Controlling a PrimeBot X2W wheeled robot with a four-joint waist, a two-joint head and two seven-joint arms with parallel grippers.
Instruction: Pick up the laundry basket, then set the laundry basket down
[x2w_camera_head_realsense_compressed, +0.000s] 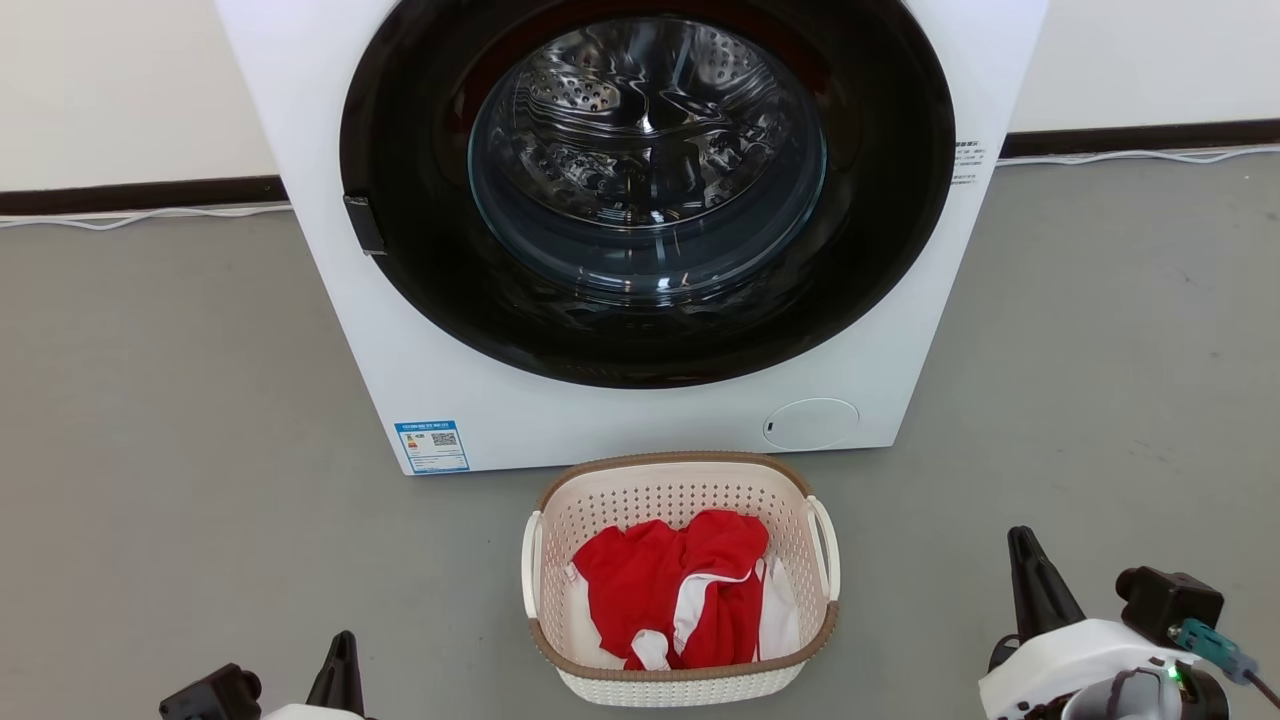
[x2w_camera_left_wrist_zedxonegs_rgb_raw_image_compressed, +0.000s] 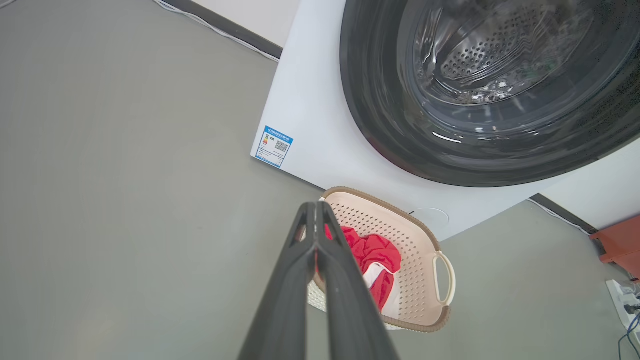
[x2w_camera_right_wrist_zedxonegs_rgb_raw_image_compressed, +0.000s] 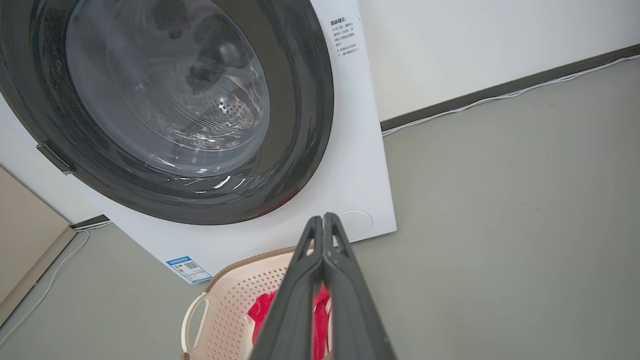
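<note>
Both pincers are pinched shut and empty: left gripper (x2w_camera_head_realsense_compressed: 341, 648) at 7 o'clock in the head view, right gripper (x2w_camera_head_realsense_compressed: 1022, 548) at 5, fingers pointing up. Laundry basket (x2w_camera_head_realsense_compressed: 655, 500) sits at 6 between them, before the washing machine (x2w_camera_head_realsense_compressed: 620, 425).

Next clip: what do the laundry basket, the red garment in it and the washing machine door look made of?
Laundry basket: matt cream moulded plastic, judging by its regular punched holes; the brown woven-look rim is probably plastic. Red garment: soft fabric with white trim, crumpled in folds. Washing machine door: glossy dark ring around a clear bowl, glass or plastic, with reflections.
</note>
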